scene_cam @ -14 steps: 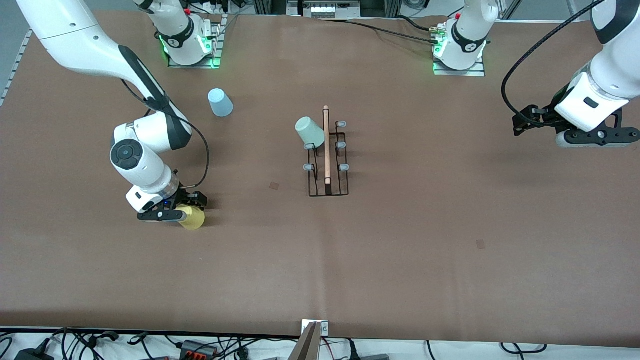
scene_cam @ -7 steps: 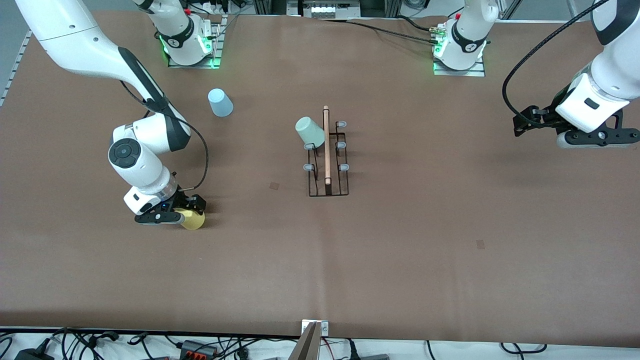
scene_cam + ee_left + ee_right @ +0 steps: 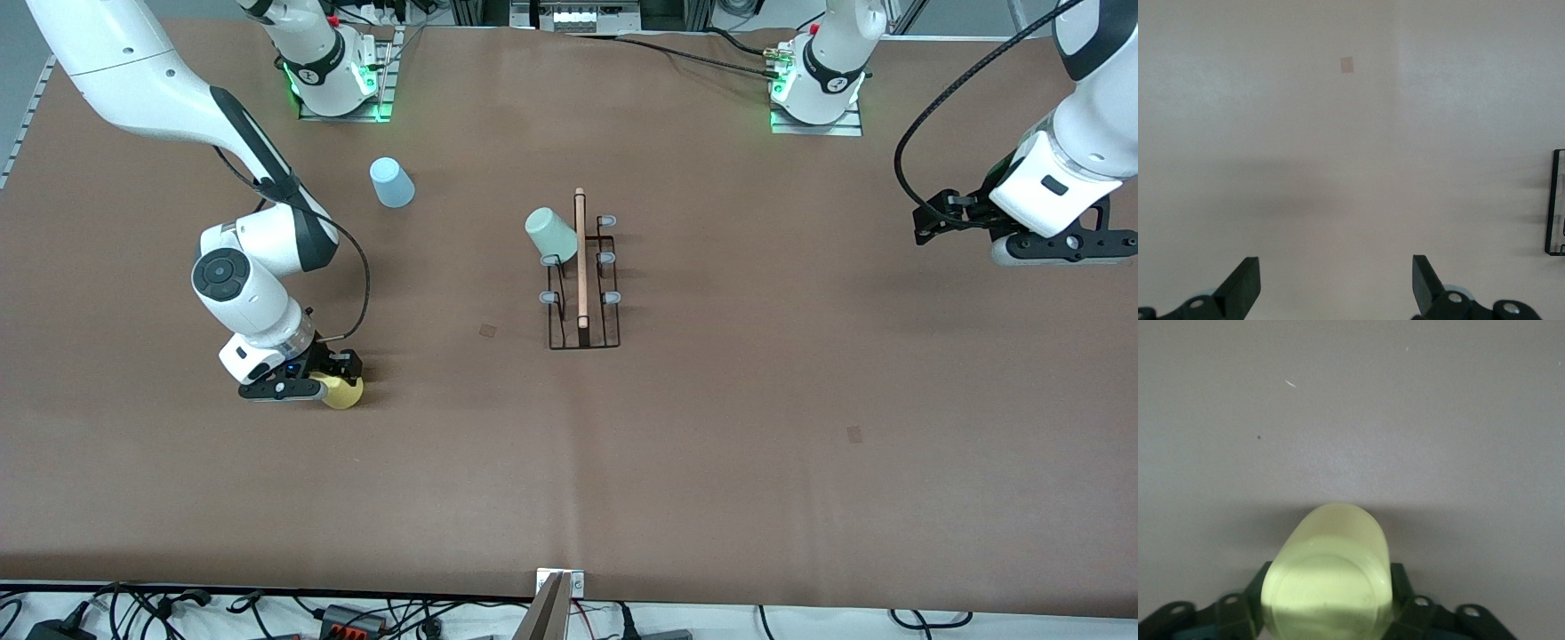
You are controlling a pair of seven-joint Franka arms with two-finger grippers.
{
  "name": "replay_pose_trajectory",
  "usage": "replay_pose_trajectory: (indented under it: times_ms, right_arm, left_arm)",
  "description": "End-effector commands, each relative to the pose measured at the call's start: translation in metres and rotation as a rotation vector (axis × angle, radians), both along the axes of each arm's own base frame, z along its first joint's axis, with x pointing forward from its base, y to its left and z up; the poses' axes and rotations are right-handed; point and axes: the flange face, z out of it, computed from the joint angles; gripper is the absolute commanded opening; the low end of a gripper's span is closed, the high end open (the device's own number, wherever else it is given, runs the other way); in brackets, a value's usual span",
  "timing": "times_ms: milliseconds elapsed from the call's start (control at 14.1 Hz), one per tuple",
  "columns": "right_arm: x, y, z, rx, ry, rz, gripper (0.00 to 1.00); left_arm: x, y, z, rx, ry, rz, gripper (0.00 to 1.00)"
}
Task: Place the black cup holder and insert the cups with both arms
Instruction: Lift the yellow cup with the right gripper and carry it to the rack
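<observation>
The black cup holder (image 3: 582,302) stands mid-table, its wooden rod on top. A mint green cup (image 3: 550,234) hangs tilted on one of its prongs. A light blue cup (image 3: 391,182) stands upside down toward the right arm's end, farther from the front camera. My right gripper (image 3: 333,384) is shut on the yellow cup (image 3: 343,392), low over the table. In the right wrist view the yellow cup (image 3: 1331,577) fills the space between the fingers (image 3: 1399,583). My left gripper (image 3: 925,222) hangs open and empty over the left arm's end. The left wrist view shows its fingers (image 3: 1246,287) wide apart and the holder's edge (image 3: 1553,203).
Small tape patches lie on the brown table cover, one (image 3: 488,331) beside the holder and one (image 3: 854,434) nearer the front camera. The arm bases (image 3: 338,80) stand along the table's edge farthest from the front camera. Cables lie along the edge nearest it.
My right gripper has shifted slightly with the yellow cup in it, and less of the cup shows past the gripper. The left arm has barely moved.
</observation>
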Motion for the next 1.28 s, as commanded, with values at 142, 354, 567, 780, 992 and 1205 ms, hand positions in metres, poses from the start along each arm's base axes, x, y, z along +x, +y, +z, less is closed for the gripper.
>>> replay_pose_trajectory:
  times_ms: [142,354,567,780,992,1205]
  right_arm:
    - [0.014,0.008,0.036,-0.064,0.022,0.035,0.14]
    - [0.005,0.057,0.114,-0.110,0.061,-0.036,0.14]
    - [-0.021,0.137,0.175,0.028,0.083,-0.209,0.14]
    - [-0.051,0.220,0.203,0.144,0.084,-0.324,0.14]
    - [-0.076,0.289,0.199,0.174,0.087,-0.361,0.14]
    - [-0.078,0.322,0.187,0.179,0.077,-0.380,0.14]
  left_arm:
    - [0.003,-0.003,0.006,-0.022,0.021,0.003,1.00]
    - [0.003,-0.004,0.006,-0.022,0.019,0.000,1.00]
    - [0.003,-0.006,0.006,-0.019,0.019,-0.003,1.00]
    - [0.005,-0.008,0.013,-0.022,0.007,-0.006,1.00]
    - [0.005,-0.008,0.013,-0.022,0.005,-0.006,1.00]
    - [0.005,-0.009,0.013,-0.022,0.005,-0.008,1.00]
